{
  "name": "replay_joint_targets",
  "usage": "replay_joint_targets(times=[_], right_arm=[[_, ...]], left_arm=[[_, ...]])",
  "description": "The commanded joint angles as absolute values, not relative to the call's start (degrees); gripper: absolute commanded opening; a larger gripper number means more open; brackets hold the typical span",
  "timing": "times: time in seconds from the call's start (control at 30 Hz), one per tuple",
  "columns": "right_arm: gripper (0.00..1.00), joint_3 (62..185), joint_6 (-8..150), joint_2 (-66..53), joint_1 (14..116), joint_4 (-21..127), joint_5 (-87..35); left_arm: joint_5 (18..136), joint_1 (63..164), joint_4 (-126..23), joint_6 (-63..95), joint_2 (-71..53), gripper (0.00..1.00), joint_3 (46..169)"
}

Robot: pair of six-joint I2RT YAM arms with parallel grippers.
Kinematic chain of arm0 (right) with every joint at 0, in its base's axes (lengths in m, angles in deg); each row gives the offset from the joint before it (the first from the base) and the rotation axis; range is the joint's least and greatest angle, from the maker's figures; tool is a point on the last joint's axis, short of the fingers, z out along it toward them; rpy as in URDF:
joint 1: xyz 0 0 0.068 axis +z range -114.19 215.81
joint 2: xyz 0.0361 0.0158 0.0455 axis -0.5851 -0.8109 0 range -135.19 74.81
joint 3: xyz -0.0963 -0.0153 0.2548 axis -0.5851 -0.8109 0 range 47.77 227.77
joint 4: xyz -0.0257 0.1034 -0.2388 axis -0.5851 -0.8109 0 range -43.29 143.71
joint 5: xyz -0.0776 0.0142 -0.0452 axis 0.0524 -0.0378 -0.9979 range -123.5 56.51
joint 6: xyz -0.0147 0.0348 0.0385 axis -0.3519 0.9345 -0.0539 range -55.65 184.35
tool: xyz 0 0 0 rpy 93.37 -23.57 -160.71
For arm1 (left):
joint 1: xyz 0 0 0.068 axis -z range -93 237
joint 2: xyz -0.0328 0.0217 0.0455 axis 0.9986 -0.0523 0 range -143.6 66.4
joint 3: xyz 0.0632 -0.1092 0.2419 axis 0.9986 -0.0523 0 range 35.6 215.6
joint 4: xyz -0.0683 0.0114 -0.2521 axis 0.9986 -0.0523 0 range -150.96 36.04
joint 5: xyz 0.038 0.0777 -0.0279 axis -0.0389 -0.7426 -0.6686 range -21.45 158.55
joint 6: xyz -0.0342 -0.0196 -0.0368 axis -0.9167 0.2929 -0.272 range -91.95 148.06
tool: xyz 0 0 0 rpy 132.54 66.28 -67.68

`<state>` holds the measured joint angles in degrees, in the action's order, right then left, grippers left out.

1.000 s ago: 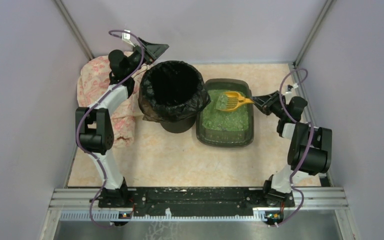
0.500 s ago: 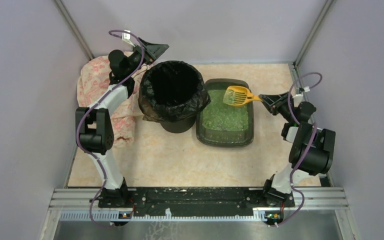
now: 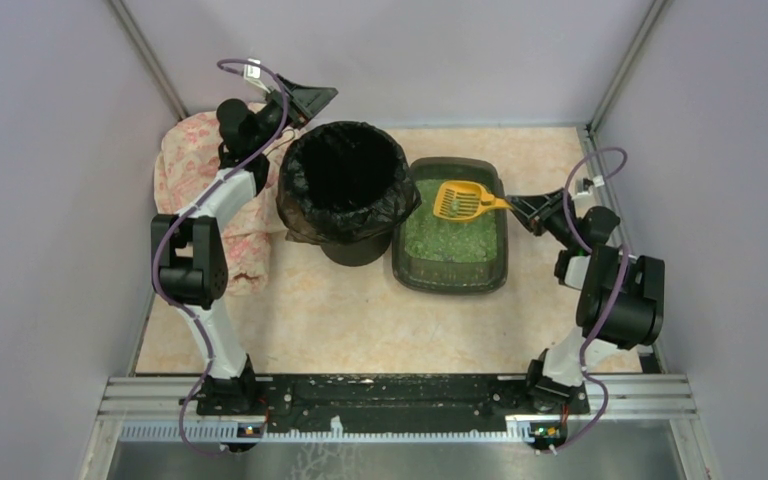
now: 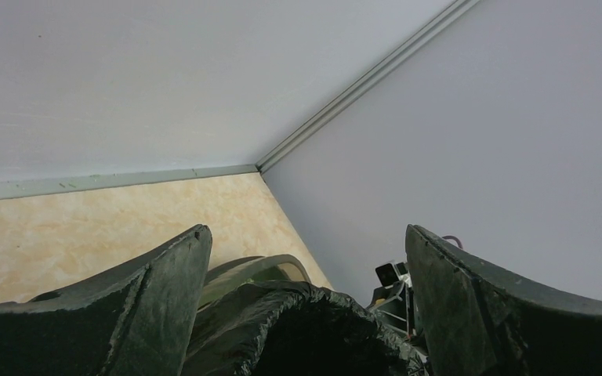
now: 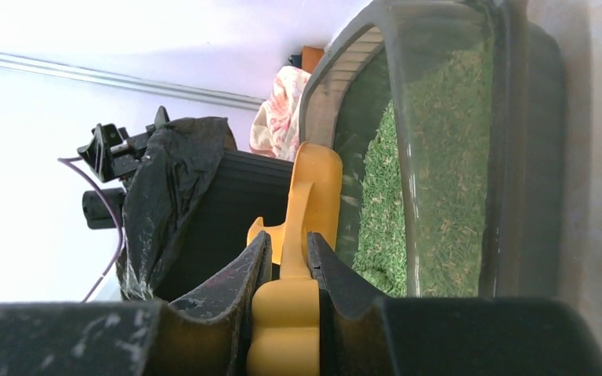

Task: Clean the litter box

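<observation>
My right claw pinches the yellow scoop above the litter box, which sits just right of the black-bagged bin on the beige marbled tabletop. My left claw hangs spread by the pale lilac back wall.

The litter box is a shallow, dark grey-green plastic tray, rectangular with rounded corners. It lies flat on the bench with its long sides running away from the arms' bases, and a bed of green granules covers its floor. It sits just to the left of the right end effector, whose tip is level with the far half of the box's right rim. In the wrist view the box stretches ahead of that end effector.
</observation>
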<state>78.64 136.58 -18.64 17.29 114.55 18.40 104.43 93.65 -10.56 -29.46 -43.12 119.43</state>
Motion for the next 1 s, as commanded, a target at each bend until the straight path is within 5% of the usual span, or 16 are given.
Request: replay_joint_targets(times=[0.0,0.17,0.3,0.57,0.97], right_arm=[[0.00,80.6,136.2,-18.2,16.4,118.2,17.9],[0.00,82.6,129.9,-16.8,20.9,109.6,16.8],[0.00,79.3,138.6,-18.6,15.8,120.6,15.0],[0.00,81.6,138.7,-16.7,20.8,118.0,15.7],[0.00,97.3,141.2,-11.6,21.0,108.8,15.6]], left_arm=[[105.1,93.6,-9.4,-28.9,-43.5,0.99,121.5],[105.0,93.6,-9.8,-28.7,-43.9,0.99,122.0],[105.3,93.8,-14.5,-25.0,-43.4,0.99,124.0],[105.1,94.0,-13.7,-25.8,-44.3,0.99,124.4],[105.3,94.3,-13.4,-25.9,-44.4,0.99,123.6]])
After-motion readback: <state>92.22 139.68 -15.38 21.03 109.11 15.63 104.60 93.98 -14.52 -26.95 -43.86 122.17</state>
